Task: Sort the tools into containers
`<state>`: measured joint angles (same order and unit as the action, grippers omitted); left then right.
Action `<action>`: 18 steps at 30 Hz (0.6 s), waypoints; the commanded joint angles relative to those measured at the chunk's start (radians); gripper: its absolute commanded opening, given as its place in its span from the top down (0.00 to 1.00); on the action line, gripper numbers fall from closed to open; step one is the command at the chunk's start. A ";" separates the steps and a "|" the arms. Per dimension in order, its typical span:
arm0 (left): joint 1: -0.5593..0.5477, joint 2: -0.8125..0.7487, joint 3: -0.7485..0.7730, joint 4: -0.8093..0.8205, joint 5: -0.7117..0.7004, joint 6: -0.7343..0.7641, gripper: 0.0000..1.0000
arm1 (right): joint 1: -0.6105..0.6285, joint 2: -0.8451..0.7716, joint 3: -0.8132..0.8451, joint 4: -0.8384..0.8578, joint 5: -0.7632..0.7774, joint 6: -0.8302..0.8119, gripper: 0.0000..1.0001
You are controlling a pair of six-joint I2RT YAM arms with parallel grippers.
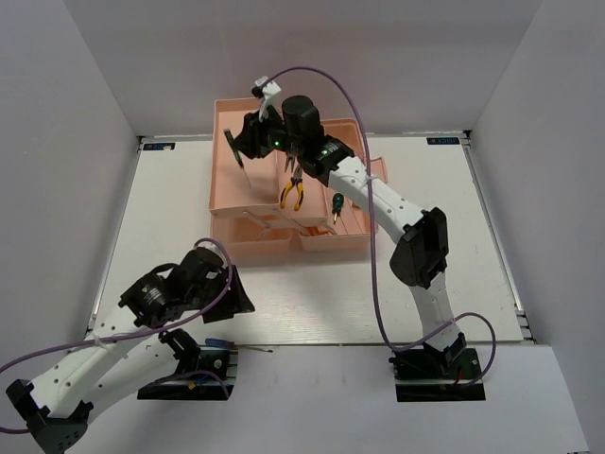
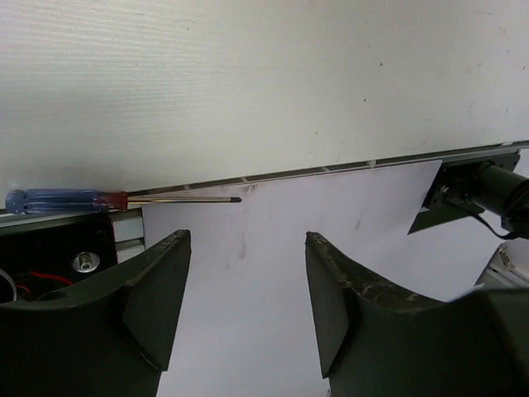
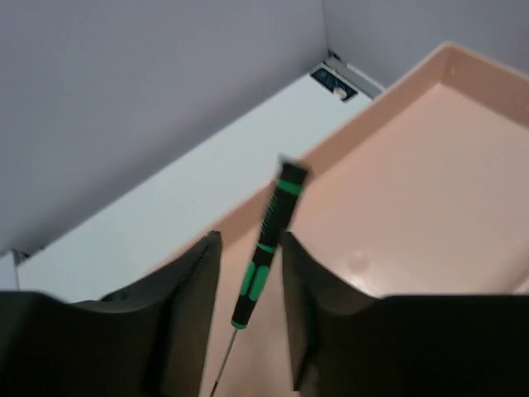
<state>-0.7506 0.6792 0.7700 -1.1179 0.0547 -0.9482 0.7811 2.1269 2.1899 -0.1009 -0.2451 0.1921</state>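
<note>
The pink toolbox (image 1: 227,203) stands open at the far middle of the table. My right gripper (image 1: 242,142) hovers over its back left tray (image 3: 413,165). The slim black-green screwdriver (image 3: 266,248) hangs tip down between the parted fingers, against the right one and apart from the left one; it is blurred. Yellow-black pliers (image 1: 291,193) and a stubby green-handled screwdriver (image 1: 336,205) lie in the toolbox. My left gripper (image 2: 245,237) is open and empty above the near table edge, left of centre (image 1: 244,295). The blue-red screwdriver (image 2: 66,200) lies along that edge, also seen from above (image 1: 229,346).
Grey walls enclose the table on three sides. The left arm's base (image 1: 184,374) sits right beside the blue-red screwdriver. The right arm's base (image 2: 483,186) stands at the near edge. A purple cable (image 1: 373,246) loops along the right arm.
</note>
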 commanded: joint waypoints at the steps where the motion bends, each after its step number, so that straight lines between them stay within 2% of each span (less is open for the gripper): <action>1: -0.006 -0.004 0.067 -0.005 -0.050 -0.043 0.32 | 0.003 -0.002 -0.033 -0.017 -0.009 0.004 0.56; 6: -0.006 0.005 0.130 -0.005 -0.119 -0.032 0.32 | -0.013 -0.091 -0.128 0.016 -0.077 -0.046 0.48; 8: -0.006 0.005 0.176 -0.005 -0.163 -0.023 0.35 | -0.026 -0.177 -0.206 0.035 -0.141 -0.059 0.48; 9: -0.006 0.005 0.219 -0.005 -0.211 -0.008 0.39 | -0.035 -0.200 -0.235 0.038 -0.173 -0.074 0.56; 10: -0.006 -0.009 0.245 -0.005 -0.246 0.003 0.47 | -0.042 -0.308 -0.305 0.055 -0.260 -0.083 0.64; 11: -0.006 -0.023 0.273 -0.020 -0.283 0.003 0.76 | -0.054 -0.347 -0.406 0.062 -0.295 -0.121 0.75; 12: -0.006 -0.052 0.302 -0.029 -0.367 0.003 0.89 | -0.057 -0.434 -0.456 0.081 -0.366 -0.138 1.00; 13: -0.006 -0.070 0.357 -0.042 -0.409 0.003 0.98 | -0.065 -0.520 -0.573 0.072 -0.422 -0.161 1.00; 14: -0.006 -0.087 0.382 -0.051 -0.447 0.012 1.00 | -0.065 -0.603 -0.682 0.058 -0.453 -0.249 1.00; 16: -0.006 -0.128 0.434 -0.042 -0.535 0.034 1.00 | -0.054 -0.698 -0.824 -0.053 -0.563 -0.310 1.00; 17: -0.006 -0.129 0.448 -0.030 -0.556 0.045 0.97 | -0.040 -0.756 -0.961 -0.094 -0.592 -0.391 1.00; 18: -0.006 -0.129 0.471 -0.030 -0.588 0.055 0.90 | -0.026 -0.778 -1.004 -0.103 -0.595 -0.402 1.00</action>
<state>-0.7513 0.5716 1.1824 -1.1404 -0.3607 -0.9249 0.7136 1.4242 1.3434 -0.1200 -0.6601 -0.0456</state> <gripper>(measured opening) 0.077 0.004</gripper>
